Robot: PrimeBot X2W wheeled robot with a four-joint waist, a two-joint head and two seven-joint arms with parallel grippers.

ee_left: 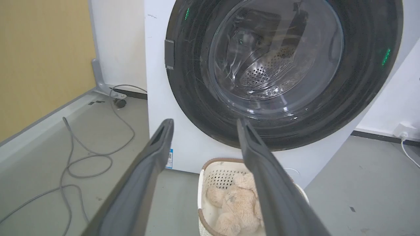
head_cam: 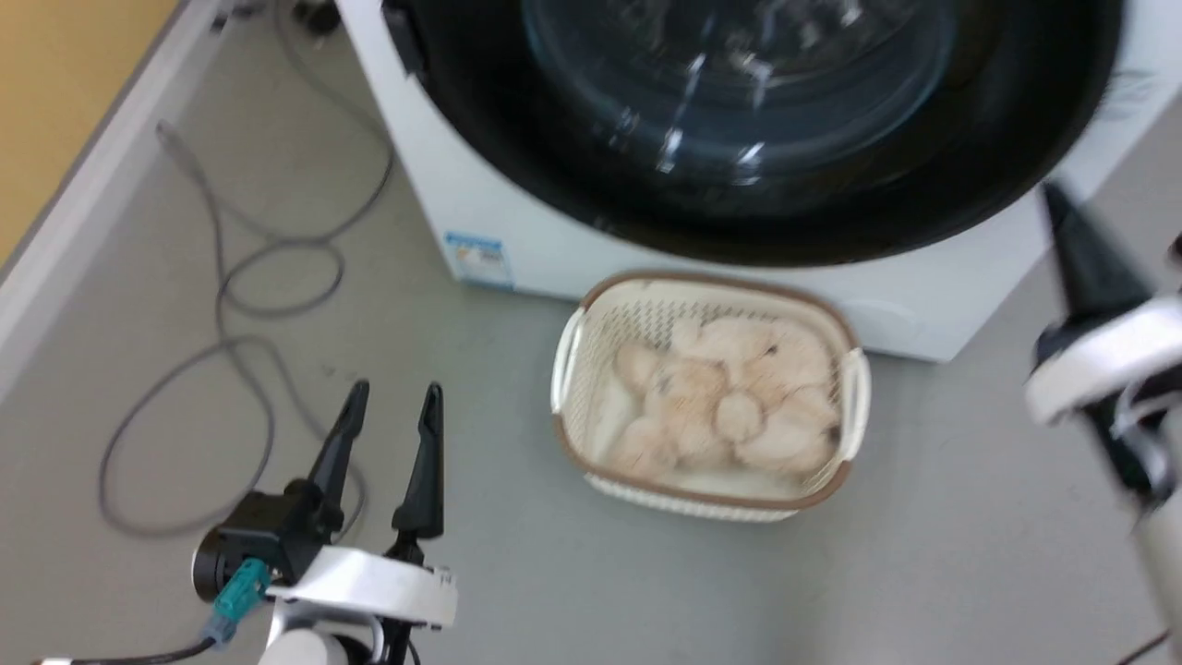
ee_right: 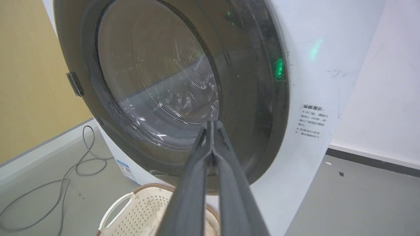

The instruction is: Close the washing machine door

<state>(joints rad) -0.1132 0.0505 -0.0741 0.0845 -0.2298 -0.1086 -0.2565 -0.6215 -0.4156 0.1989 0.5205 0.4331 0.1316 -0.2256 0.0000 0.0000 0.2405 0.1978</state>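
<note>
The white washing machine (head_cam: 480, 194) stands at the top of the head view. Its door (head_cam: 997, 175), a wide glossy black rim around a bulging glass window (ee_left: 272, 52), lies flat against the machine's front (ee_right: 311, 65). The steel drum shows through the glass. My left gripper (head_cam: 393, 395) hovers open and empty over the floor at the lower left, its fingers (ee_left: 157, 147) pointing at the door's lower rim from a distance. My right gripper (ee_right: 212, 124) is shut on nothing, with its tips before the door's (ee_right: 262, 98) lower glass. At the head view's right edge the right gripper (head_cam: 1062, 217) is blurred.
A white wicker-style basket (head_cam: 568, 369) with a brown rim holds beige plush toys and stands on the grey floor right before the machine. Grey cables (head_cam: 231, 305) loop over the floor on the left. A yellow wall (head_cam: 65, 83) with a pale skirting runs along the left.
</note>
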